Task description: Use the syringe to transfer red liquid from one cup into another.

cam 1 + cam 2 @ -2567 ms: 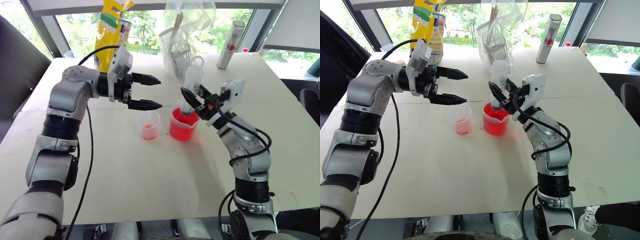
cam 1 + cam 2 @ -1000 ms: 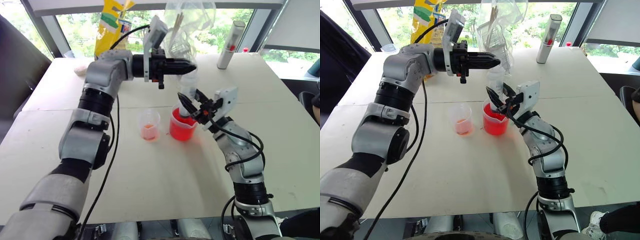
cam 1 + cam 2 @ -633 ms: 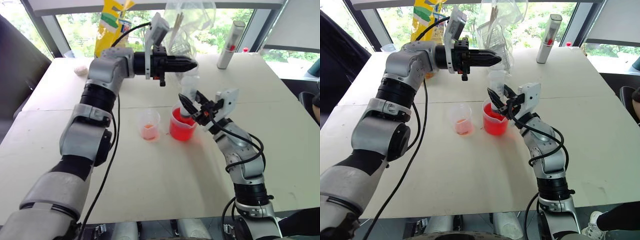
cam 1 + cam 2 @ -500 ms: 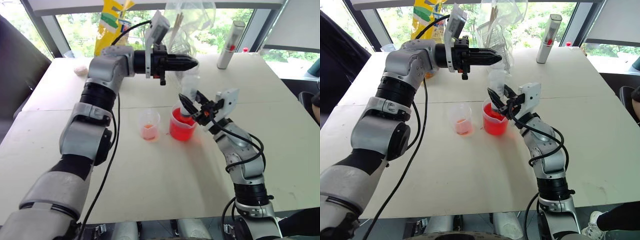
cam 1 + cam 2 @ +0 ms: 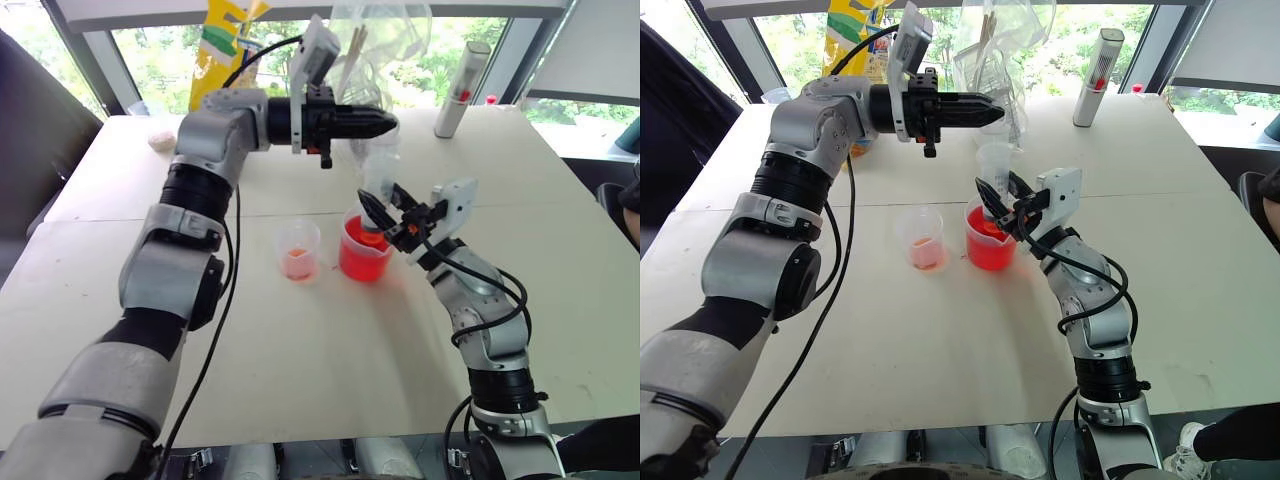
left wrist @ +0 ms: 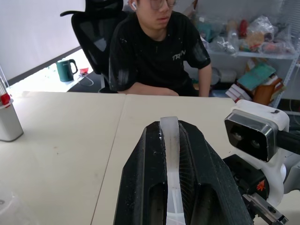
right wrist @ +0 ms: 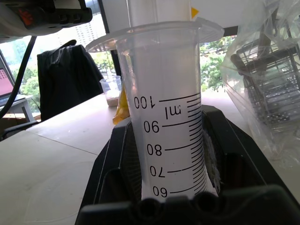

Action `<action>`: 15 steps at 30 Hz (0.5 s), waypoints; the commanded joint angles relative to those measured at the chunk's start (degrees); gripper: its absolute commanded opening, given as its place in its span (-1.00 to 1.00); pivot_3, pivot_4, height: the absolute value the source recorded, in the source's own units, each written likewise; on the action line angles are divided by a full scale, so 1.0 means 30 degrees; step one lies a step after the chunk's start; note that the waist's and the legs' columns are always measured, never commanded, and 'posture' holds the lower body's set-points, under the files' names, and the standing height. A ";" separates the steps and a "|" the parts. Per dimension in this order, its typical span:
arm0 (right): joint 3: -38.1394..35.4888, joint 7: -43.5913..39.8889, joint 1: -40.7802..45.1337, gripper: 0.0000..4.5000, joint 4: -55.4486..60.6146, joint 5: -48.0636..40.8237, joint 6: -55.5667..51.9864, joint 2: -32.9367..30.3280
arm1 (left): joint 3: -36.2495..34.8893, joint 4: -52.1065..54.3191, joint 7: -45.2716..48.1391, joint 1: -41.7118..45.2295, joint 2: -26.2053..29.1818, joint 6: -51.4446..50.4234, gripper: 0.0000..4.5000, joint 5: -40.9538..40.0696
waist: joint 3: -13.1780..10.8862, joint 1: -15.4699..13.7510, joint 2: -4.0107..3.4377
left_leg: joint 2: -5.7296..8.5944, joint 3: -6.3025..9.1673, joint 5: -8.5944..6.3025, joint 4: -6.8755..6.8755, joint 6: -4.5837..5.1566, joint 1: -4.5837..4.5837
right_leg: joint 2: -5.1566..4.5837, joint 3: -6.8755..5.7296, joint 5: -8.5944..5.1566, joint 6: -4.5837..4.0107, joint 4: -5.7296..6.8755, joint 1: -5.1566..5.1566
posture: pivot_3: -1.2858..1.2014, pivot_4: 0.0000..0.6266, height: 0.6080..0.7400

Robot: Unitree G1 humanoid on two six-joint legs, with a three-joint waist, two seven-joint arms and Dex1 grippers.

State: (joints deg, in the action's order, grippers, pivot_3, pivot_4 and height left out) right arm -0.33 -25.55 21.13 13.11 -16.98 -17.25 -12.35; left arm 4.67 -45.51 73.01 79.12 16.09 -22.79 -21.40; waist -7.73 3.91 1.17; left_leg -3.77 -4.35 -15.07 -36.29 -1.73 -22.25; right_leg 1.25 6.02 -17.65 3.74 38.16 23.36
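The right end effector (image 5: pixel 385 212) is clamped on the syringe (image 5: pixel 992 175) barrel, holding it upright with its orange tip down in the beaker (image 5: pixel 364 250) of red liquid (image 5: pixel 362 258). The left end effector (image 5: pixel 980 101) reaches across level, above the barrel, its fingers pinched narrow on the plunger top; the left wrist view shows a clear strip (image 6: pixel 170 154) of plastic squeezed between them. The small cup (image 5: pixel 299 249) stands just beside the beaker on the surface (image 5: pixel 300 360), with a little red at its bottom.

The step in hand looks like drawing liquid up. To do it well:
1. Keep the right grip firm and the barrel vertical, tip below the liquid line, so no air is drawn in.
2. Lift the plunger straight along the barrel's axis; a sideways pull could tip the beaker or slip the ring out.
3. Go slowly and stop before the plunger leaves the barrel.

The right wrist view shows the barrel's printed scale (image 7: pixel 164 136) and no red yet behind the visible marks, detail too small in the head views. The left wrist view shows a seated person (image 6: pixel 157 51) across the surface. The head views alone give the layout: cup, beaker, the bags (image 5: pixel 375 55) and a white cylinder (image 5: pixel 460 88) at the far edge.
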 commanded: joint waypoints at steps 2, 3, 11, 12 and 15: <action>0.1140 -0.0532 -0.0230 -0.38 0.0248 0.0093 -0.0517 -0.0101 | -0.1533 0.1378 -0.0534 0.1260 0.0205 0.1103 -0.97 -0.0531 | 0.0000 0.0001 0.0000 | 0.0000 0.0000 0.0000 0.0000 0.0000 0.0000 | 0.0000 0.0000 0.0000 0.0000 0.0000 0.0000 | 0.03 -0.52 0.98; 0.1096 -0.0521 -0.0176 -0.38 0.0352 0.0075 -0.0537 -0.0139 | -0.1455 0.1514 -0.0437 0.1142 0.0216 0.1100 -0.97 -0.0503 | 0.0000 0.0001 0.0000 | 0.0000 0.0000 0.0000 0.0000 -0.0001 0.0000 | 0.0000 0.0000 0.0000 0.0000 0.0000 0.0000 | 0.03 -0.52 0.98; 0.0581 -0.0226 0.0260 -0.38 0.1520 -0.0211 -0.1016 -0.0614 | -0.1272 0.1863 -0.0632 0.0288 0.0266 0.1302 0.43 0.0057 | -0.0003 -0.0019 0.0000 | -0.0005 0.0004 0.0001 -0.0002 -0.0002 0.0009 | 0.0002 -0.0002 0.0000 0.0000 0.0002 -0.0009 | 0.03 -0.52 0.98; 0.0532 -0.0197 0.0349 -0.38 0.1581 -0.0255 -0.1076 -0.0650 | -0.1330 0.1826 -0.0688 0.0243 0.0289 0.1401 0.66 0.0090 | -0.0003 -0.0023 0.0000 | -0.0004 0.0002 0.0002 -0.0006 -0.0003 0.0008 | 0.0000 -0.0001 0.0000 0.0000 0.0004 -0.0009 | 0.03 -0.52 0.98; 0.0390 -0.0112 0.0595 -0.38 0.1719 -0.0370 -0.1236 -0.0735 | -0.1811 0.1755 -0.0892 0.0190 0.0479 0.1515 0.96 -0.0106 | -0.0003 -0.0028 0.0000 | -0.0001 0.0000 0.0002 -0.0019 -0.0003 0.0003 | -0.0003 -0.0002 0.0001 0.0002 0.0002 -0.0014 | 0.03 -0.52 0.98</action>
State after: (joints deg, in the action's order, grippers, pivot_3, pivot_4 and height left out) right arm 1.89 -26.12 21.14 14.96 -17.13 -21.17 -14.23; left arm 1.07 -41.58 70.71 78.94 16.66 -19.18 -21.23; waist -7.74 3.83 1.17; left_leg -3.77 -4.35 -15.07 -36.35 -1.74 -22.24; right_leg 1.24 6.01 -17.64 3.75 38.17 23.32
